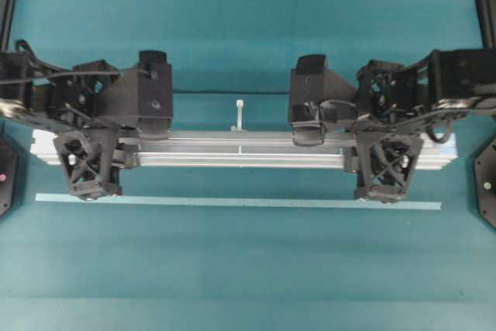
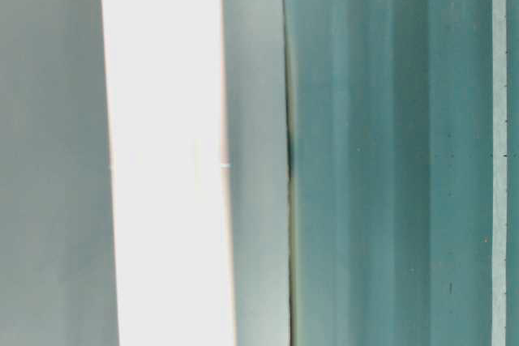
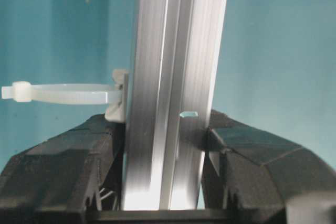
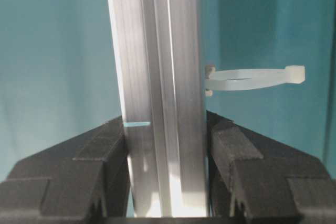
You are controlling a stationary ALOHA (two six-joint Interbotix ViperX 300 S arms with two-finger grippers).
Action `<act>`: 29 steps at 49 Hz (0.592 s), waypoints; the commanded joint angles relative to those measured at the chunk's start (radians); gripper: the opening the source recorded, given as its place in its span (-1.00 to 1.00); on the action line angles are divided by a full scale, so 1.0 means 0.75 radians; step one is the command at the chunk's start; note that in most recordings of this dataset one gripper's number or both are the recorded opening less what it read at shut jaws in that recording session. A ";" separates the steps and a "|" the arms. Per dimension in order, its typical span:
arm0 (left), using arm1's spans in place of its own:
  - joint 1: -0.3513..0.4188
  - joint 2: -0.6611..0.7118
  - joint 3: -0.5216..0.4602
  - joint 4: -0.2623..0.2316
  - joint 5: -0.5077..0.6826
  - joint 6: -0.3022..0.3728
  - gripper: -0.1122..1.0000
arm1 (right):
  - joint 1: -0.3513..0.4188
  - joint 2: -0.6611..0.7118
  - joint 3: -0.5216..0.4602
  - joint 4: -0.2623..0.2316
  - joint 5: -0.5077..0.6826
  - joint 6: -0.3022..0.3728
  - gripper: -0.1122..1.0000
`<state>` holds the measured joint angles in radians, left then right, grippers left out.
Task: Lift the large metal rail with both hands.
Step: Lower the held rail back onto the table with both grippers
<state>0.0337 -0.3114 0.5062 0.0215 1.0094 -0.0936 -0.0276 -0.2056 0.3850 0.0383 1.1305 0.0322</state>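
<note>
Black wedge fingers (image 3: 68, 166) of the left tool (image 3: 164, 145) clamp both sides of the large metal rail (image 3: 173, 77), a white cable tie (image 3: 68, 93) jutting from its side just above them. From overhead, the grooved aluminium rail (image 1: 240, 149) runs crosswise over the teal worktop (image 1: 248, 269), gripped near its left end by that tool and near its right end by the right tool (image 4: 165, 150), whose fingers (image 4: 236, 156) also press both sides. Parallel to the rail, a thin pale tape strip (image 1: 232, 202) lies on the worktop.
</note>
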 commanded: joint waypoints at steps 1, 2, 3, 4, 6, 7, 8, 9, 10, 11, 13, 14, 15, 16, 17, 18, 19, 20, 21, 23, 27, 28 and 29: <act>0.016 0.000 0.033 0.006 -0.059 -0.010 -0.16 | 0.002 -0.010 0.045 0.002 -0.082 -0.010 -0.09; 0.016 0.006 0.043 0.006 -0.076 -0.010 -0.16 | 0.002 -0.010 0.057 0.002 -0.096 -0.010 -0.09; 0.016 0.010 0.055 0.006 -0.088 -0.010 -0.16 | 0.002 -0.006 0.072 0.000 -0.110 -0.008 -0.09; 0.016 0.016 0.065 0.006 -0.100 -0.010 -0.16 | 0.000 -0.006 0.084 0.000 -0.125 -0.010 -0.09; 0.020 0.027 0.088 0.006 -0.129 -0.014 -0.16 | 0.000 0.000 0.108 0.000 -0.155 -0.012 -0.09; 0.025 0.035 0.100 0.006 -0.147 -0.016 -0.16 | 0.000 0.006 0.119 -0.004 -0.172 -0.010 -0.09; 0.025 0.041 0.108 0.006 -0.164 -0.016 -0.16 | 0.000 0.010 0.131 -0.006 -0.190 -0.010 -0.09; 0.027 0.047 0.119 0.006 -0.180 -0.016 -0.16 | 0.000 0.014 0.145 -0.010 -0.205 -0.010 -0.09; 0.029 0.053 0.129 0.008 -0.196 -0.016 -0.16 | 0.000 0.018 0.157 -0.014 -0.221 -0.010 -0.09; 0.029 0.061 0.139 0.006 -0.217 -0.016 -0.16 | 0.000 0.022 0.166 -0.014 -0.237 -0.008 -0.09; 0.031 0.076 0.153 0.006 -0.250 -0.016 -0.16 | 0.000 0.031 0.188 -0.014 -0.270 -0.006 -0.09; 0.031 0.082 0.162 0.006 -0.268 -0.016 -0.16 | 0.000 0.035 0.196 -0.014 -0.286 -0.006 -0.09; 0.031 0.092 0.170 0.006 -0.292 -0.016 -0.16 | 0.000 0.039 0.205 -0.014 -0.303 -0.004 -0.09; 0.031 0.098 0.180 0.006 -0.309 -0.016 -0.16 | 0.000 0.041 0.209 -0.014 -0.319 -0.004 -0.09; 0.031 0.106 0.186 0.006 -0.323 -0.014 -0.16 | 0.002 0.045 0.217 -0.014 -0.333 -0.002 -0.09; 0.031 0.115 0.192 0.006 -0.335 -0.014 -0.16 | 0.002 0.049 0.225 -0.014 -0.356 0.000 -0.09; 0.031 0.125 0.198 0.006 -0.348 -0.014 -0.16 | 0.002 0.053 0.231 -0.014 -0.372 0.000 -0.09; 0.031 0.131 0.202 0.006 -0.358 -0.014 -0.16 | 0.000 0.059 0.235 -0.014 -0.387 0.000 -0.09; 0.031 0.139 0.207 0.006 -0.368 -0.014 -0.16 | 0.002 0.063 0.241 -0.014 -0.401 0.000 -0.09; 0.031 0.153 0.215 0.006 -0.387 -0.016 -0.16 | 0.000 0.074 0.250 -0.014 -0.425 0.000 -0.09; 0.031 0.180 0.223 0.006 -0.411 -0.018 -0.16 | 0.002 0.098 0.270 -0.014 -0.458 -0.002 -0.09; 0.031 0.186 0.225 0.006 -0.417 -0.018 -0.16 | 0.004 0.106 0.274 -0.014 -0.464 -0.002 -0.09; 0.031 0.190 0.225 0.006 -0.423 -0.018 -0.16 | 0.004 0.110 0.280 -0.012 -0.472 -0.002 -0.09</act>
<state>0.0445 -0.1718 0.6826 0.0230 0.7164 -0.0936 -0.0307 -0.1319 0.5937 0.0245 0.8099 0.0291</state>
